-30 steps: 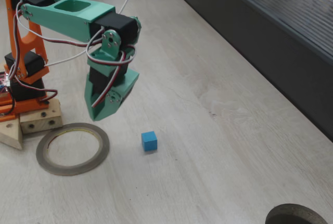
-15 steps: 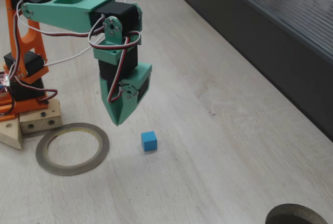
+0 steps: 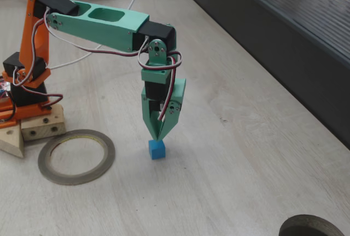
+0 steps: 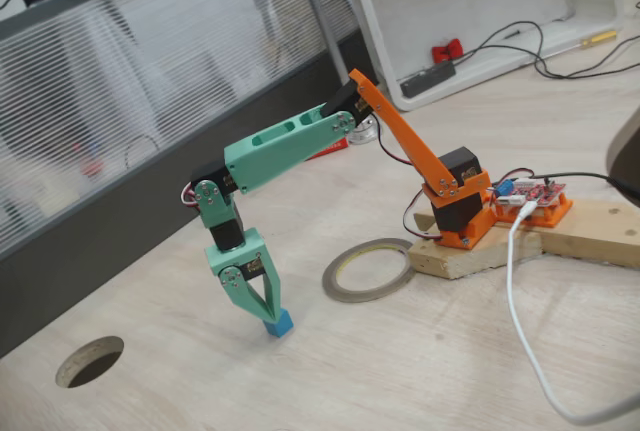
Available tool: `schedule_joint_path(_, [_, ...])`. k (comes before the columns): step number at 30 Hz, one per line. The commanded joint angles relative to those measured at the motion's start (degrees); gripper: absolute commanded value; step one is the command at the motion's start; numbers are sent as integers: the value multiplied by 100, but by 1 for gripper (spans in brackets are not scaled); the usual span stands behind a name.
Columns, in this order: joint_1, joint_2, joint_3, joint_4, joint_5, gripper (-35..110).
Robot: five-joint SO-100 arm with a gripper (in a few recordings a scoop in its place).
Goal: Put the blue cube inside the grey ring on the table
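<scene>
Gripper [image 3: 158,136] fingertips pinched together, touching top of blue cube [image 3: 157,149]; grey ring [image 3: 76,156] beside

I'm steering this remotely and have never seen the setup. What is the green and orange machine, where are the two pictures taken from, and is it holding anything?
It is a small robot arm on a wooden base. Both fixed views look down at the table from opposite sides. The gripper points straight down, its tips right at the top of the blue cube. The tips look nearly together; whether they grip the cube, I cannot tell. The cube rests on the table, outside the grey ring beside the base.
</scene>
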Motion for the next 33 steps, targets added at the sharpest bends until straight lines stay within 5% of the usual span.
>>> schedule_joint_path(1, [35, 62, -97, -9, 79, 0])
schedule_joint_path(33, [114, 141, -26, 800, 88, 0])
